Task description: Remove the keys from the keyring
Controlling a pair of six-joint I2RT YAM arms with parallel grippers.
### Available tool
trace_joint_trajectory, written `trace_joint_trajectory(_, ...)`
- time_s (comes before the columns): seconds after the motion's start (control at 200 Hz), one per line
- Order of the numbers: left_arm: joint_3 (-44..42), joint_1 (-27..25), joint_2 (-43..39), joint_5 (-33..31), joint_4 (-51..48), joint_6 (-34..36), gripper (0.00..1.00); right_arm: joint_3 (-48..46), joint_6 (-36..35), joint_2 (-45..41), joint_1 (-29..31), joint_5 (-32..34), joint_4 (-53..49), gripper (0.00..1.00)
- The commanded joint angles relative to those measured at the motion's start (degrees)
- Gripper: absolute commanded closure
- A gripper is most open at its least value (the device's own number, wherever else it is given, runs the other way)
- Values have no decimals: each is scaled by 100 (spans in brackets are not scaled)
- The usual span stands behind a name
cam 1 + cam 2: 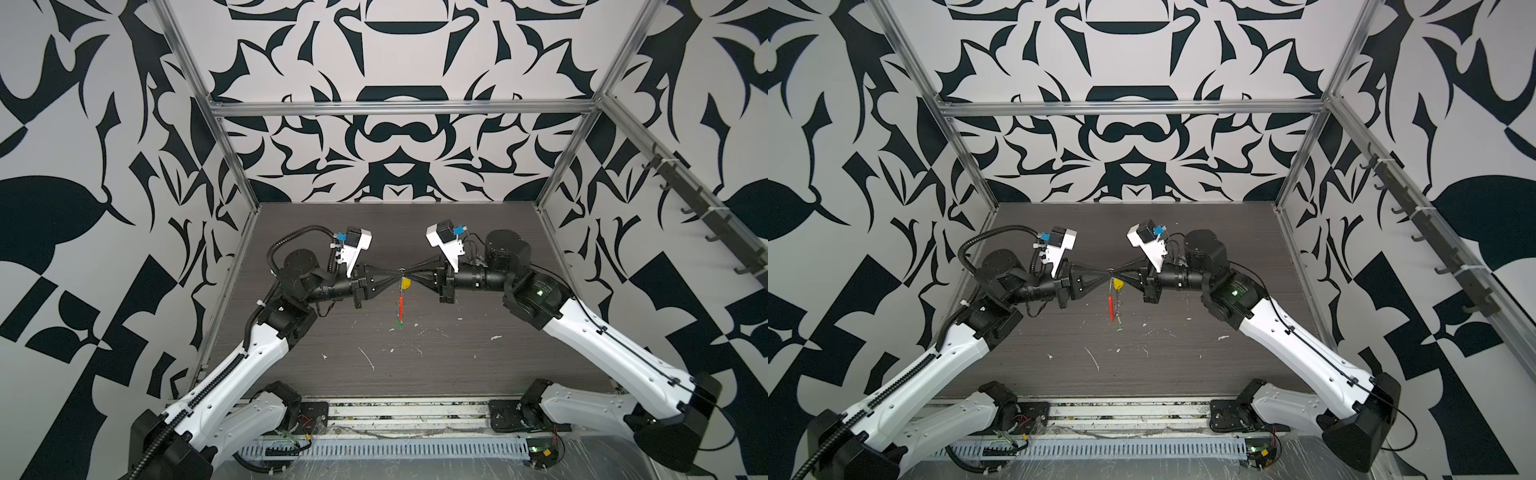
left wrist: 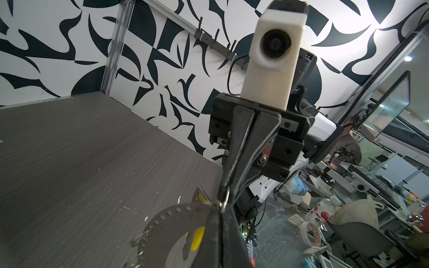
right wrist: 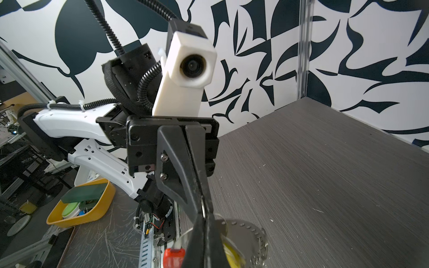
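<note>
Both grippers meet tip to tip above the middle of the table. My left gripper [image 1: 395,273] [image 2: 221,208] is shut on the top of the keyring [image 1: 401,307] [image 2: 171,218]. My right gripper [image 1: 411,273] [image 3: 205,215] faces it, shut on the same spot, where a small silver ring [image 2: 226,199] shows between the tips. The grey hoop hangs down from them with its red sleeve [image 1: 1111,307] [image 3: 174,256]. The yellow key [image 1: 405,284] [image 2: 197,239] [image 3: 232,255] hangs just under the tips. The green key [image 1: 399,325] dangles at the hoop's lowest point, well above the table.
White flecks and scraps [image 1: 368,357] lie on the dark wood-grain table [image 1: 461,212]. Aluminium frame posts [image 1: 232,158] stand at the back corners. A rail of hooks [image 1: 706,216] runs along the right wall. A yellow bin [image 3: 81,208] sits off the table.
</note>
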Motion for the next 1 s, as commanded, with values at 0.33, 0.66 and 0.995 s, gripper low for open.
trace_joint_trajectory(0.33,-365,-5,-326,-547,1440,-329,100,-801,811,-715,166,1122,2053,62)
trace_joint_trajectory(0.66,-411,-10,-237,-563,1905,-587,100,-745,1556,-388,218,839,3025,60)
trace_joint_trajectory(0.995,-445,-5,-241,-603,1895,-588,100,-645,1533,-217,359,514,2952,71)
